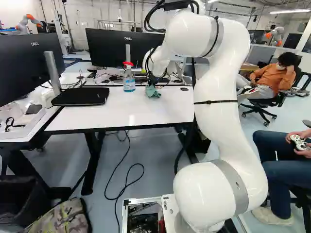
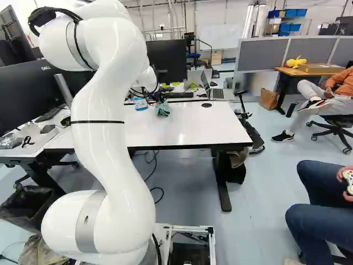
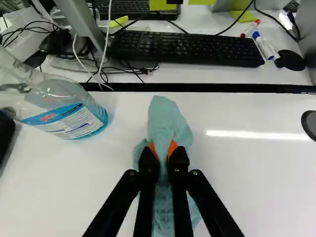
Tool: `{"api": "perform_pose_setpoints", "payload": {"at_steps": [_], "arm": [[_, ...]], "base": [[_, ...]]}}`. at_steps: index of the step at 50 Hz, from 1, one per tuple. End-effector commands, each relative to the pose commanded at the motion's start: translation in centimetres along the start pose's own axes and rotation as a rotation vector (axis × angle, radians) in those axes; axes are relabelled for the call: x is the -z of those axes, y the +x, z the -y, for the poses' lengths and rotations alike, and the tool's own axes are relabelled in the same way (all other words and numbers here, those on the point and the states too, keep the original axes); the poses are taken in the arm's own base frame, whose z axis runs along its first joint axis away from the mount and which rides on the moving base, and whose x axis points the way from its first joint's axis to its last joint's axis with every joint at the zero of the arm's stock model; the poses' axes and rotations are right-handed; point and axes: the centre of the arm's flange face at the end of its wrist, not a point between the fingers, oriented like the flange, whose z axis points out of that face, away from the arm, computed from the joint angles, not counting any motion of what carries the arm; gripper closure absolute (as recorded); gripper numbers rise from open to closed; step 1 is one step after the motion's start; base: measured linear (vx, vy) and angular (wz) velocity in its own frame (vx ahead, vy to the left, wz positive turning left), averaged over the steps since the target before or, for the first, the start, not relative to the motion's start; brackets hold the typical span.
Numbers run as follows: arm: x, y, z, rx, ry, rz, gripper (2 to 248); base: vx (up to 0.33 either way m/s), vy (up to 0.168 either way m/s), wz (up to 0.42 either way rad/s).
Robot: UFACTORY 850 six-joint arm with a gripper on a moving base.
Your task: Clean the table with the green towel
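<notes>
My black two-fingered claw [image 1: 151, 84] is drawn nearly closed, pinching the crumpled green cloth towel [image 3: 169, 118] near the white-topped table [image 1: 82, 115]'s far edge.

Pale brand lettering [image 1: 35, 43] marks the angled black monitor [image 1: 24, 68] and the wide black monitor [image 1: 109, 53]; a printed blue-and-white label [image 3: 74, 121] wraps the clear plastic bottle [image 3: 59, 98]

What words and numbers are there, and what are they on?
"DELL": left monitor in the left base view.
"DELL": black monitor behind the spray bottle.
Blue label on the spray bottle: too small and blurred to read.
Nearer keyboard: its keys are too small to read.
Any other marks are too tiny.
</notes>
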Motion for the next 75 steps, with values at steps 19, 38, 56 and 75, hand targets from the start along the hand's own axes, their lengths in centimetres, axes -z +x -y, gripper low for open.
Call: {"api": "perform_pose_setpoints", "payload": {"at_steps": [19, 38, 56, 75], "arm": [[-1.5, -0.9, 0.3, 0.003, 0.003, 0.022, 213], [-3.2, -2.1, 0.3, 0.003, 0.002, 0.065, 213], [-3.2, -2.1, 0.3, 0.003, 0.002, 0.065, 213], [-3.2, -2.2, 0.3, 0.003, 0.002, 0.074, 213]], "base": [[0.0, 0.0, 0.0], [0.0, 0.0, 0.0], [0.0, 0.0, 0.0], [0.0, 0.0, 0.0]]}}
